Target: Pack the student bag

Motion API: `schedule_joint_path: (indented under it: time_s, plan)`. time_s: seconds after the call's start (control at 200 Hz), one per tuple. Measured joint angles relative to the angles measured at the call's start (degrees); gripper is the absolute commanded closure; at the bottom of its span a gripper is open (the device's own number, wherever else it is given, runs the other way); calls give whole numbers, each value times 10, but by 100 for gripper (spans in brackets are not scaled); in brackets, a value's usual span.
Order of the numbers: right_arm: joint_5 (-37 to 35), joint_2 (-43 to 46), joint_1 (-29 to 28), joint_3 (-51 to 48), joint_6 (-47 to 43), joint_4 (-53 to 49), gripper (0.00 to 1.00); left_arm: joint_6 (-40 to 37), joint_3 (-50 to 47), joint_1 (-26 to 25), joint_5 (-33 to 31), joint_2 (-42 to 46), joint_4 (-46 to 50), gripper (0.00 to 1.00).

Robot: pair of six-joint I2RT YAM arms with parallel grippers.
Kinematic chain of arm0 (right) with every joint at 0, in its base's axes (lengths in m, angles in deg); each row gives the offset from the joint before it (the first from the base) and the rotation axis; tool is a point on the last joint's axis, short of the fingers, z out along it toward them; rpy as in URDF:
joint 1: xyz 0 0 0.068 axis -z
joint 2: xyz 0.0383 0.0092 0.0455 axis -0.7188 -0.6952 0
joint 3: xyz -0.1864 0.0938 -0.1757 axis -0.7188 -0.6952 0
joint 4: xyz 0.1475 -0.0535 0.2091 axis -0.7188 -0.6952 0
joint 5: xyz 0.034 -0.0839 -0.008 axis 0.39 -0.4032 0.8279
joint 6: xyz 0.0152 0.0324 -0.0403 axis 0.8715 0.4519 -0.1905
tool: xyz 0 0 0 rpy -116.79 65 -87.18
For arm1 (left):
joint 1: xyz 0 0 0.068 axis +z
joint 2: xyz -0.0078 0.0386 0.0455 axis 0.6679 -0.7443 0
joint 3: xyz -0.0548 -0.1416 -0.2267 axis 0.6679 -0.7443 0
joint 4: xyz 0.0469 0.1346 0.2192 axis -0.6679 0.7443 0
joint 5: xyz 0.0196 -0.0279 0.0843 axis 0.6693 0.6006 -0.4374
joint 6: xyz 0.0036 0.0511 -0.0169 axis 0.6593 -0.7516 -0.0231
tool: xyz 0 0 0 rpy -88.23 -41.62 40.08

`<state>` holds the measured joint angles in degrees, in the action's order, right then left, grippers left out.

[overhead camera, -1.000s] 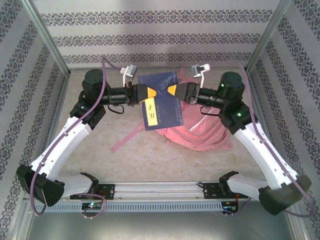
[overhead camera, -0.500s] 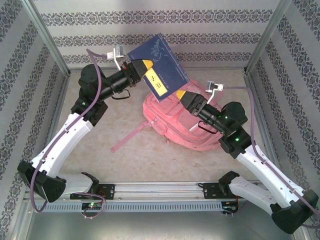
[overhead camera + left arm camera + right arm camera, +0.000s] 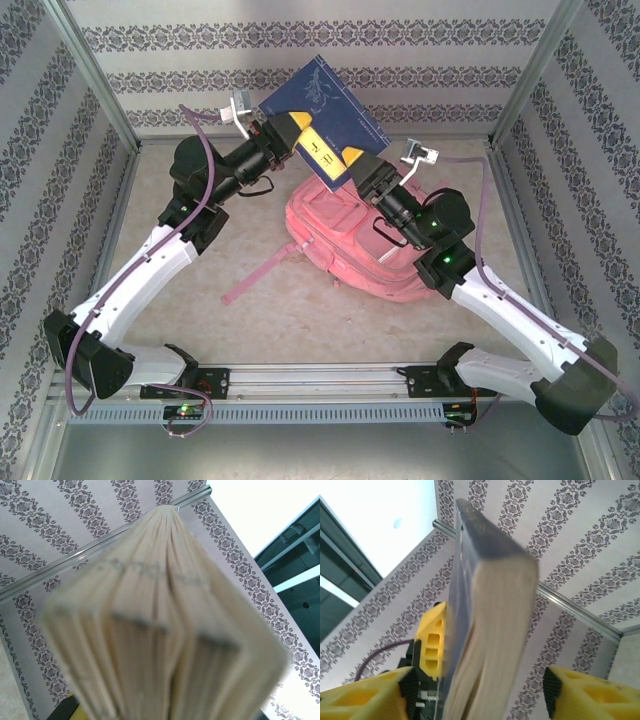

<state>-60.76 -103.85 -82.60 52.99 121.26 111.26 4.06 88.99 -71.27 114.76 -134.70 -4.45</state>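
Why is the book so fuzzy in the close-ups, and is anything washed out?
Left wrist view: the book sits right at the lens, page edges soft; upper right corner glares white. Right wrist view: its near end is blurred, upper left glares white. Top external view: sharp, evenly lit.

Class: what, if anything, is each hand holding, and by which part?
The left hand clamps the dark blue book by its page edge beside the yellow label; the right hand straddles it, open.
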Motion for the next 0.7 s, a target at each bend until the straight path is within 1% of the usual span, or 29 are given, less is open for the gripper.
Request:
schedule_joint_path:
  time_s: [0.09,0.165,0.245,0.32,0.33,0.36,0.415,0.43,0.445,0.525,0.56,0.595,0.66,0.7]
  plan:
    - [-6,-12,-3,5,9,13,50,0,-5,-7,0,0,0,100]
    - [-11,-20,-8,8,14,18,59,0,-7,-12,0,-1,0,100]
    - [-14,-25,-11,11,22,25,75,0,-10,-16,-9,-1,0,100]
    - [-16,-28,-11,15,26,31,94,0,-14,-17,-17,-1,0,100]
    - [-16,-28,-11,15,24,32,95,0,-15,-17,-18,-1,0,100]
    - [-17,-28,-11,16,25,33,100,-1,-15,-17,-19,-2,0,100]
    - [-19,-28,-11,16,26,33,100,-2,-15,-17,-22,-2,0,100]
    - [-19,-28,-11,16,27,33,100,-2,-15,-17,-23,-2,0,97]
    - [-20,-28,-11,16,26,32,100,-3,-15,-17,-23,-2,0,93]
    - [-25,-24,-10,14,25,28,100,-5,-16,-18,-24,-3,4,62]
    - [-26,-20,-7,13,24,18,100,-9,-15,-18,-24,-3,10,52]
    - [-26,-12,0,12,22,2,100,-13,-13,-19,-24,-3,24,48]
    - [-28,8,26,11,15,-46,100,-36,8,-19,-20,-12,72,45]
    - [-30,28,51,11,10,-92,100,-63,34,-20,-14,-23,113,44]
